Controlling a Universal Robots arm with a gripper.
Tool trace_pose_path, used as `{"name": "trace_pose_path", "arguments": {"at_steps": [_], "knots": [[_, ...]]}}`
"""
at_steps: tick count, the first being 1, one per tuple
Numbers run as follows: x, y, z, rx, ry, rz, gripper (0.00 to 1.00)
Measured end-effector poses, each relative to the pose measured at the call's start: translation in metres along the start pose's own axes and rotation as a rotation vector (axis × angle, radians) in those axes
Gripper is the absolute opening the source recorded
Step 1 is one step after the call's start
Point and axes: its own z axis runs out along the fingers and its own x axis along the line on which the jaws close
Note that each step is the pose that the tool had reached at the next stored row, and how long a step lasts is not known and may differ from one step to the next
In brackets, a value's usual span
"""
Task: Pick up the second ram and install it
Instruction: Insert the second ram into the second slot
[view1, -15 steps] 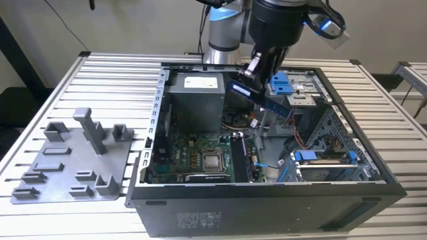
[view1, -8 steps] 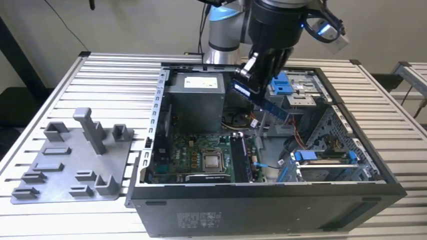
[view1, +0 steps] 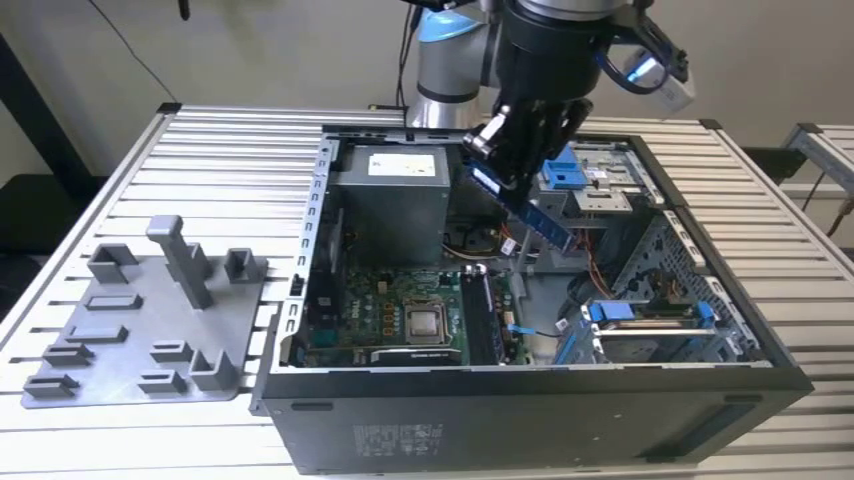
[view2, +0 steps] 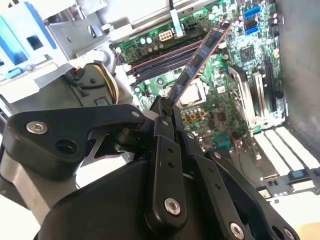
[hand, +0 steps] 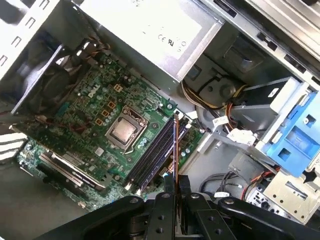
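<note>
A slatted metal table (view1: 160, 150) carries the open case (view1: 534, 420) and, at the exterior view's left, a grey tray (view1: 134, 330). I see my gripper (view1: 514, 165) above the case, jaws clenched on the ram (view1: 541, 220), which hangs tilted in the air over the board (view1: 387, 300), apart from it. In the first wrist view the stick lines up along the slots (hand: 155, 150) beside the processor (hand: 122, 131)

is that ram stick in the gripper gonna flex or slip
Probably stiff: the second ram juts straight from the gripper without sagging. Likely light, being so thin. Pinched near its middle, it may pivot if pushed.
</note>
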Motion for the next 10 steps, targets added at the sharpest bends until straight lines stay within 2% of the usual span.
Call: {"name": "trace_pose_path", "arguments": {"at_steps": [10], "knots": [[0.0002,-0.0001,0.0034,0.0023,0.0036,0.173,0.14]]}}
